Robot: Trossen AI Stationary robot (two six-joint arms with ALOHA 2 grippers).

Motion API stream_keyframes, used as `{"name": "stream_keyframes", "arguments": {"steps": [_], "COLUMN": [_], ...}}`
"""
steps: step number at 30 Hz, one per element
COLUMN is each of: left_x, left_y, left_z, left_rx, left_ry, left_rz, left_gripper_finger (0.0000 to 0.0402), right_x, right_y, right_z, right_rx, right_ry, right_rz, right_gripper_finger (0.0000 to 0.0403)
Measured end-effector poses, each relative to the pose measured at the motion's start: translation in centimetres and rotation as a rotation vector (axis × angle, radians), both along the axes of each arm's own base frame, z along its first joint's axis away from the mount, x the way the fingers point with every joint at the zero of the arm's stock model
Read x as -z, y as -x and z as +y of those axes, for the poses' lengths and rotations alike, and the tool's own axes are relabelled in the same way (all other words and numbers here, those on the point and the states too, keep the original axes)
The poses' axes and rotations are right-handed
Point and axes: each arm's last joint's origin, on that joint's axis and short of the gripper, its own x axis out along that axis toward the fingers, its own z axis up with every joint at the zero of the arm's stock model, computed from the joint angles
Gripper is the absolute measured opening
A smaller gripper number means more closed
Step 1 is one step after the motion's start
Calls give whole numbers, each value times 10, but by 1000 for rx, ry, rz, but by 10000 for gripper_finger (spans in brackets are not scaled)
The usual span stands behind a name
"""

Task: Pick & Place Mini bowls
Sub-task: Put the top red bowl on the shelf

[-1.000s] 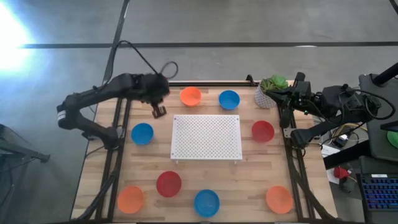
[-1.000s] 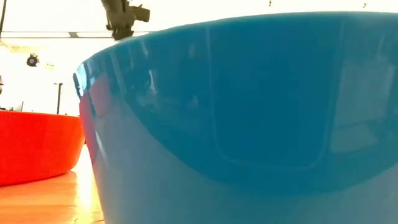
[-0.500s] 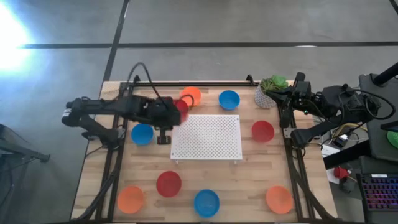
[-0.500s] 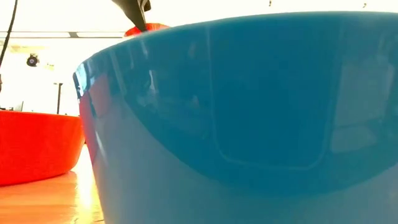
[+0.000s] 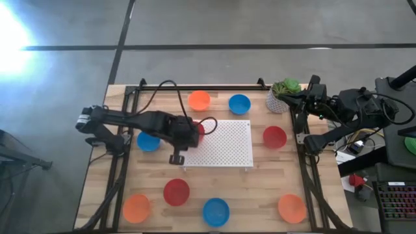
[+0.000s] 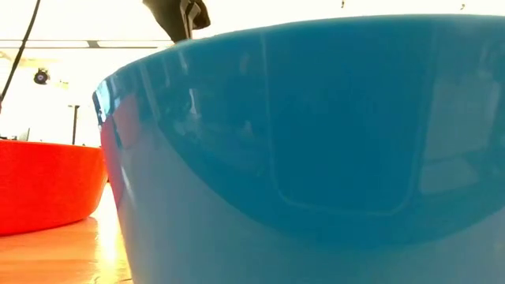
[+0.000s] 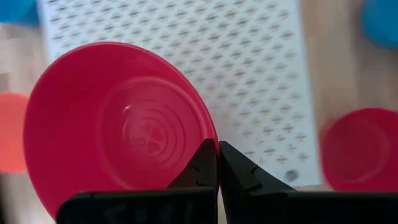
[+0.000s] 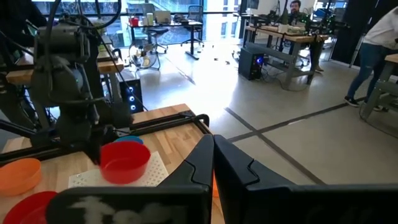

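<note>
Carried onto the white board (image 5: 224, 144), left pincer (image 7: 217, 163) pinches red bowl (image 7: 118, 127)'s rim, wrist view shows.

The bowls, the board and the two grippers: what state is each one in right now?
Left gripper: shut on the rim of a red bowl, held above the white board.
Right gripper: shut, empty, parked at the table's right edge.
White board: flat, nothing resting on it.
Other bowls, such as the blue bowl: upright on the table.

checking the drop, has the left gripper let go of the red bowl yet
No, the left gripper pinches the red bowl's rim above the white board.
</note>
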Motion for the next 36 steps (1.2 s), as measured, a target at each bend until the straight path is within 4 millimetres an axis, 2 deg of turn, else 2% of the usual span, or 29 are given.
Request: {"name": "stream_keyframes", "arguments": {"steps": [10,24,36], "left_x": [8,12,12], "left_y": [-8,-11,-10], "left_z": [-13,-13,-14], "left_rx": [31,-16,-22], "left_ry": [47,65,70], "left_rz": [7,23,25], "left_gripper_finger": [0,2,48], "right_x": [-1,-1,-1], "right_y": [4,4,4], "right_z": [-1,-1,-1], "right_rx": [-1,-1,-3], "right_ry": [-3,-1,11], "right_rz": [-11,-9,-2], "right_gripper_finger": [8,8,8]}}
